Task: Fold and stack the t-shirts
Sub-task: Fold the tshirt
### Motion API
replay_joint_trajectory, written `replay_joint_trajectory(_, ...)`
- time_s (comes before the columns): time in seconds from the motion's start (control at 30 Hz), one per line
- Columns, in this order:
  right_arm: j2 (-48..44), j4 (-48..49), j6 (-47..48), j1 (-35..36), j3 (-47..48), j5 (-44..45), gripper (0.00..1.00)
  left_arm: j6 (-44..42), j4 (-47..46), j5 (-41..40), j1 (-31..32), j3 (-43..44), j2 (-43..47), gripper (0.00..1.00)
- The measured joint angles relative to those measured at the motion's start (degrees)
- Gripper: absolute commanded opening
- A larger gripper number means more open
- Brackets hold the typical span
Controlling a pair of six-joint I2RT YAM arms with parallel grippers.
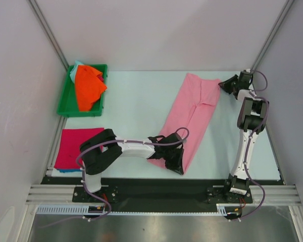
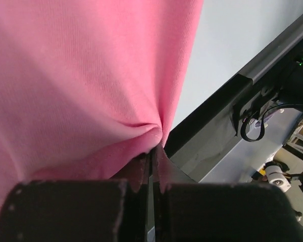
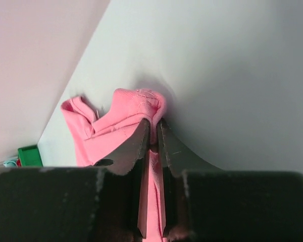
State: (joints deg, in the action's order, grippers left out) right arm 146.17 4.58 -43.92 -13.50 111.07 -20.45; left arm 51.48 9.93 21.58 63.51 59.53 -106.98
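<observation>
Arms at both ends of pink t-shirt [image 1: 192,113].
Left gripper [image 1: 172,164], forearm low across lower centre, has jaws pinching the near hem; right gripper [image 1: 227,84], arm reaching upper right, pinches the far corner on the counter [image 1: 136,101].

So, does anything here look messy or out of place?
Nothing broken. The pink shirt lies slanted, its ends pinched by the left tool and right tool; the orange shirt sits crumpled in the green tray.

A green tray [image 1: 80,113] sits on the table [image 1: 136,106].
</observation>
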Motion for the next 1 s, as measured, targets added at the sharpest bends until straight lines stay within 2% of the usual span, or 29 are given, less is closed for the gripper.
replay_joint_trajectory(0.07,1.7,0.0,-0.3,0.1,2.5,-0.8,0.16,-0.2,-0.4,0.0,0.1,0.2,-0.4,0.11)
replay_joint_trajectory(0.1,2.2,0.0,-0.3,0.1,3.3,-1.1,0.24,-0.6,-0.5,0.1,0.0,0.2,-0.4,0.18)
replay_joint_trajectory(0.17,2.5,-0.5,-0.1,0.2,4.4,-1.4,0.30,-1.2,-0.2,0.5,0.0,0.3,-0.4,0.30)
replay_joint_trajectory(0.2,2.6,-1.5,0.2,0.2,5.2,-1.0,0.36,-1.8,0.5,1.2,0.1,0.3,-0.4,0.40)
replay_joint_trajectory(0.3,2.6,-7.3,2.4,0.1,8.8,0.8,0.46,-4.1,4.1,2.8,0.5,1.6,0.1,0.52)
replay_joint_trajectory(0.43,1.9,-14.9,5.0,-0.3,11.6,2.3,0.51,-8.3,11.9,3.9,0.6,6.3,2.8,0.57)
replay_joint_trajectory(0.57,-2.7,-25.1,8.1,-1.0,9.8,4.3,0.56,-12.8,17.5,4.2,-1.1,8.6,11.5,0.61)
replay_joint_trajectory(0.63,-7.6,-29.5,9.8,-1.2,5.5,5.6,0.56,-15.0,19.8,5.0,-4.8,8.4,17.7,0.67)
replay_joint_trajectory(0.77,-21.1,-34.1,12.1,-1.3,-8.7,6.2,0.57,-19.7,21.9,5.6,-18.9,6.4,27.1,0.68)
replay_joint_trajectory(0.87,-34.8,-35.9,12.9,0.1,-22.9,6.0,0.58,-22.3,22.7,5.3,-27.6,2.9,29.6,0.68)
replay_joint_trajectory(1.0,-54.6,-35.8,12.6,4.5,-42.1,3.5,0.60,-24.6,23.0,5.7,-31.6,-2.5,28.5,0.66)
